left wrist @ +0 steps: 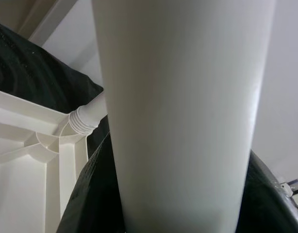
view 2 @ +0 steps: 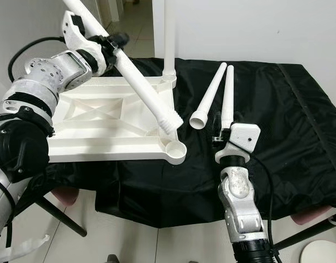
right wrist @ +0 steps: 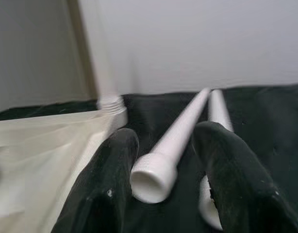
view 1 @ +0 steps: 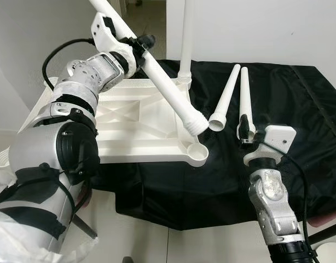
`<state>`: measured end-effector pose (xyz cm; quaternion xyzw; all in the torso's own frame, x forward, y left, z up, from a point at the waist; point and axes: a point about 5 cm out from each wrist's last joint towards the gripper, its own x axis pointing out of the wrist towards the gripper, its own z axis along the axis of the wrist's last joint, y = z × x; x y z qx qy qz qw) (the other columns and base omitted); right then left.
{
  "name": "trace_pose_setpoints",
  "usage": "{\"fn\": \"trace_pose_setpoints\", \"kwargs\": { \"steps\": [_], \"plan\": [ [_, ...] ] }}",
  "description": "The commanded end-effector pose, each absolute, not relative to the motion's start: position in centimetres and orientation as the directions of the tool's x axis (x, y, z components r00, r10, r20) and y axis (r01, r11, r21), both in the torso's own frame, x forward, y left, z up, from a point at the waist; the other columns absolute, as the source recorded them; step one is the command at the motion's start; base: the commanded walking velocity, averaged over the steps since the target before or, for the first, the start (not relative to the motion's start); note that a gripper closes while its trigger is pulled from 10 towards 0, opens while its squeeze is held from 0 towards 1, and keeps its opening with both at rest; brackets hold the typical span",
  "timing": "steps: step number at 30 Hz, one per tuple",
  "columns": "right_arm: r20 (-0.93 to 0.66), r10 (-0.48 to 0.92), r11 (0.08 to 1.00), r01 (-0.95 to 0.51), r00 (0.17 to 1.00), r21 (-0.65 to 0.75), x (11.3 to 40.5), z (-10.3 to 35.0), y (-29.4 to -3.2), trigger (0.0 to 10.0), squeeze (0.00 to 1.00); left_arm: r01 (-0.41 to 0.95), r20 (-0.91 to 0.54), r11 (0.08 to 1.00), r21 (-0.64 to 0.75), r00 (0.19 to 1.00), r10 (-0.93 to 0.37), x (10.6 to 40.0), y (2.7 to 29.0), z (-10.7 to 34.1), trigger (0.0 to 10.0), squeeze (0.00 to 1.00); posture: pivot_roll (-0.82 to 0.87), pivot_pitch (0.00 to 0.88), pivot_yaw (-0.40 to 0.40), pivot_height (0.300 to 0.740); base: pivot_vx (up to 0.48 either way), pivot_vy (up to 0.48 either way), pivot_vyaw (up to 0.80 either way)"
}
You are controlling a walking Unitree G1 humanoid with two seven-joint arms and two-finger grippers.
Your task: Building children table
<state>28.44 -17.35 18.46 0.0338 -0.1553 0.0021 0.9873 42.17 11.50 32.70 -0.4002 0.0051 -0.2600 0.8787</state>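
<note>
A white tabletop [view 1: 129, 118] lies upside down on a black cloth [view 1: 288, 98]. One white leg [view 1: 185, 38] stands screwed upright in its far right corner. My left gripper [view 1: 139, 45] is shut on a second leg [view 1: 168, 90], held slanted. That leg's threaded end [view 1: 196, 125] hovers just above the near right corner socket [view 1: 197, 153]. In the left wrist view this leg [left wrist: 183, 116] looms close. Two loose legs [view 1: 225, 96] [view 1: 245, 90] lie side by side on the cloth. My right gripper [view 1: 244, 130] stands open near their wide ends; the nearer leg's [right wrist: 154, 182] open end lies just beyond its fingers [right wrist: 110, 184].
A white wall [view 1: 255, 27] rises behind the cloth-covered table. The cloth's front edge [view 1: 173, 219] hangs over light floor. A dark stand leg [view 2: 58, 216] slants below on the left, and a round white object [view 2: 321, 253] sits on the floor at the right.
</note>
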Motion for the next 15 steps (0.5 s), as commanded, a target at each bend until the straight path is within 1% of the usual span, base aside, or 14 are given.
{"fn": "trace_pose_setpoints", "kwargs": {
  "steps": [1,3,4,5,6,9,11,13,15],
  "plan": [
    [0.302,0.058,0.990,-0.094,0.952,0.106,28.5,19.4,-16.7,10.0,0.00,0.540,0.278,0.530,-0.654,0.823,-0.495,42.0,11.5,33.1,10.0,0.00,-0.06,0.000,0.061,0.740,0.000,0.000,0.00],
    [0.302,0.058,0.990,-0.094,0.952,0.106,28.5,19.4,-16.7,10.0,0.00,0.540,0.278,0.530,-0.654,0.823,-0.495,42.0,11.5,33.1,10.0,0.00,-0.06,0.000,0.061,0.740,0.000,0.000,0.00],
    [0.294,0.101,0.984,-0.140,0.950,0.113,28.5,19.8,-16.3,10.0,0.00,0.539,0.276,0.554,-0.634,0.827,-0.490,42.0,11.4,32.9,10.0,0.00,-0.06,0.000,0.058,0.740,0.000,0.000,0.00],
    [0.288,0.156,0.976,-0.193,0.945,0.104,28.5,20.1,-15.9,10.0,0.00,0.543,0.268,0.610,-0.577,0.832,-0.486,42.0,11.2,32.8,10.0,0.00,-0.06,0.000,0.054,0.740,0.000,0.000,0.00],
    [0.289,0.206,0.967,-0.240,0.935,0.085,28.5,20.3,-15.4,10.0,1.00,0.551,0.271,0.657,-0.515,0.832,-0.485,42.0,10.9,32.8,10.0,0.00,-0.06,0.000,0.051,0.740,0.000,0.000,0.00],
    [0.289,0.206,0.967,-0.240,0.935,0.085,28.5,20.3,-15.4,10.0,1.00,0.551,0.271,0.657,-0.515,0.832,-0.485,42.0,10.9,32.8,10.0,0.00,-0.06,0.000,0.051,0.740,0.000,0.000,0.00],
    [0.275,0.280,0.945,-0.314,0.920,0.088,28.2,20.7,-14.7,10.0,1.00,0.565,0.289,0.724,-0.395,0.825,-0.486,41.8,10.4,32.9,10.0,0.00,-0.05,0.000,0.045,0.740,0.000,0.000,0.00],
    [0.275,0.280,0.945,-0.314,0.920,0.088,28.2,20.7,-14.7,10.0,1.00,0.565,0.289,0.724,-0.395,0.825,-0.486,41.8,10.4,32.9,10.0,0.00,-0.05,0.000,0.045,0.740,0.000,0.000,0.00],
    [0.252,0.351,0.925,-0.376,0.902,0.060,28.1,21.0,-14.0,10.0,1.00,0.580,0.315,0.774,-0.253,0.806,-0.501,41.4,9.3,33.1,10.0,0.00,-0.05,0.000,0.039,0.740,0.000,0.000,0.00]
  ]
}}
